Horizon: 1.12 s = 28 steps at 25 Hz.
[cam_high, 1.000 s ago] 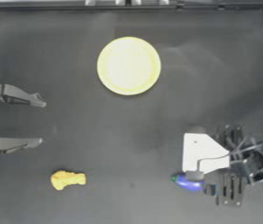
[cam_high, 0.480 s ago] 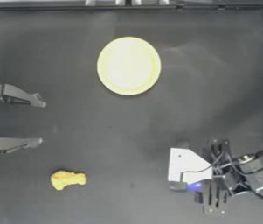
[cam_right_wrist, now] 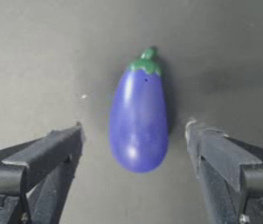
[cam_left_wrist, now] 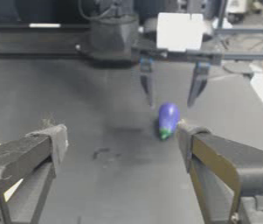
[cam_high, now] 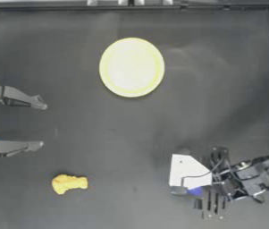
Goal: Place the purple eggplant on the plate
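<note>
The purple eggplant [cam_right_wrist: 138, 122] lies flat on the dark table near the front right, its green stem pointing away from the wrist camera. In the top view only a blue bit of the eggplant [cam_high: 195, 191] shows beneath the arm's white block. My right gripper [cam_right_wrist: 133, 130] is open and hangs over it, one finger on each side and neither touching. The left wrist view shows the right gripper [cam_left_wrist: 169, 100] just above the eggplant [cam_left_wrist: 167, 120]. The pale yellow plate [cam_high: 131, 67] sits empty at the back centre. My left gripper [cam_high: 39, 125] is parked open at the left edge.
A lumpy yellow item [cam_high: 69, 183] lies at the front left. The table's raised rim [cam_high: 130, 8] runs along the back. A wide stretch of dark tabletop [cam_high: 136, 134] separates the eggplant from the plate.
The right arm has moved left and toward the front edge, bringing its open gripper over the eggplant. The left arm, plate and yellow item have not moved.
</note>
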{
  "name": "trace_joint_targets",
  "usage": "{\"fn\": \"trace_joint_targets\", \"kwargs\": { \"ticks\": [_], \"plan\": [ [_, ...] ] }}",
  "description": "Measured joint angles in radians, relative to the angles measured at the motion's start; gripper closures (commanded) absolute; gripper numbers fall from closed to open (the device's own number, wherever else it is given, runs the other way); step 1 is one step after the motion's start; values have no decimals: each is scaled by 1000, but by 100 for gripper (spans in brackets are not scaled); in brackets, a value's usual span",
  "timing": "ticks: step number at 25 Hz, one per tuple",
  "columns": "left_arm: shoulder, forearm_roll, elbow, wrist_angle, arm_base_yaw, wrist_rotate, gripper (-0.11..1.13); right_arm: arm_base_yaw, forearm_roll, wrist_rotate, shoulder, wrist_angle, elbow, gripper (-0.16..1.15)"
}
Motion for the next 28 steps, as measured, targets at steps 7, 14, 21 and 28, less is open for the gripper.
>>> {"fn": "trace_joint_targets", "kwargs": {
  "ticks": [7,14,21,28],
  "plan": [
    [0,0,0,0,0,0,-1,0,-5,0,51,-29,5,0],
    [0,0,0,0,0,-2,-1,0,-9,3,87,-25,8,26],
    [5,0,0,2,0,-3,-1,2,-9,-11,89,31,-3,98],
    [32,0,0,2,0,-3,-1,-5,-25,-21,23,40,-26,91]
  ]
}}
